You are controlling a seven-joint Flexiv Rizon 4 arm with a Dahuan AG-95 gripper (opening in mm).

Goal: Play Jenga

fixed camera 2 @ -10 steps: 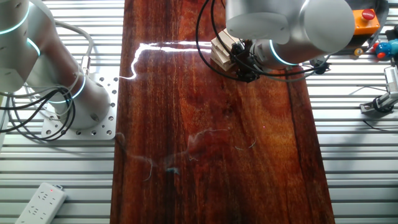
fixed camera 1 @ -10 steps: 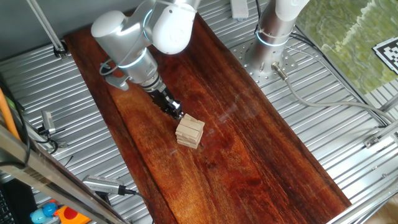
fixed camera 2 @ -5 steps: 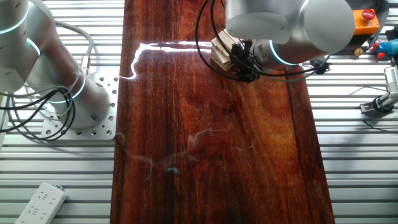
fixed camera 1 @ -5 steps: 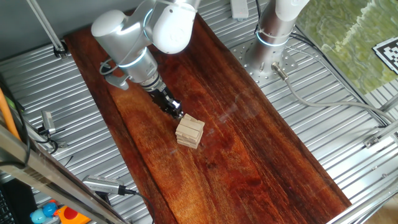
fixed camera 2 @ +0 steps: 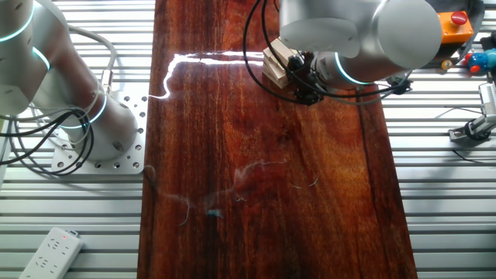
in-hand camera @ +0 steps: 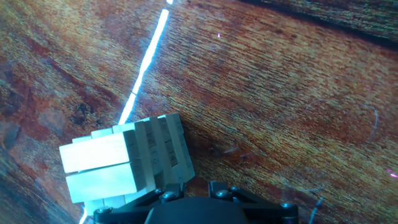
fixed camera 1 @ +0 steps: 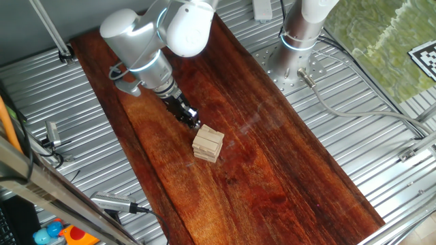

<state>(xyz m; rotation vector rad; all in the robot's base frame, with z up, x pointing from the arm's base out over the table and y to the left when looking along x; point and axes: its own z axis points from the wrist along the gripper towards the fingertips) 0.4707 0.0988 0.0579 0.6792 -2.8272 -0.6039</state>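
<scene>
The Jenga stack (fixed camera 1: 208, 143) is a small pile of pale wooden blocks in crossed layers, standing on the dark wood board (fixed camera 1: 272, 156). My gripper (fixed camera 1: 193, 125) comes down at a slant, its black tips right at the stack's upper far side. From the other side, the stack (fixed camera 2: 277, 62) is half hidden behind the arm, with the gripper (fixed camera 2: 304, 87) just beside it. In the hand view the stack (in-hand camera: 124, 165) lies left of the gripper (in-hand camera: 196, 190), against the left finger. A narrow gap shows bare board between the fingers, with no block in it.
Ribbed metal table (fixed camera 1: 381, 136) surrounds the board (fixed camera 2: 256, 170). A second arm's base (fixed camera 1: 293, 58) with cables stands at the far right. A power strip (fixed camera 2: 50, 252) lies at one corner. Coloured tools (fixed camera 2: 469, 46) and clamps sit along the opposite edge.
The arm has edged very slightly along the board beside the stack. The stack has not visibly moved.
</scene>
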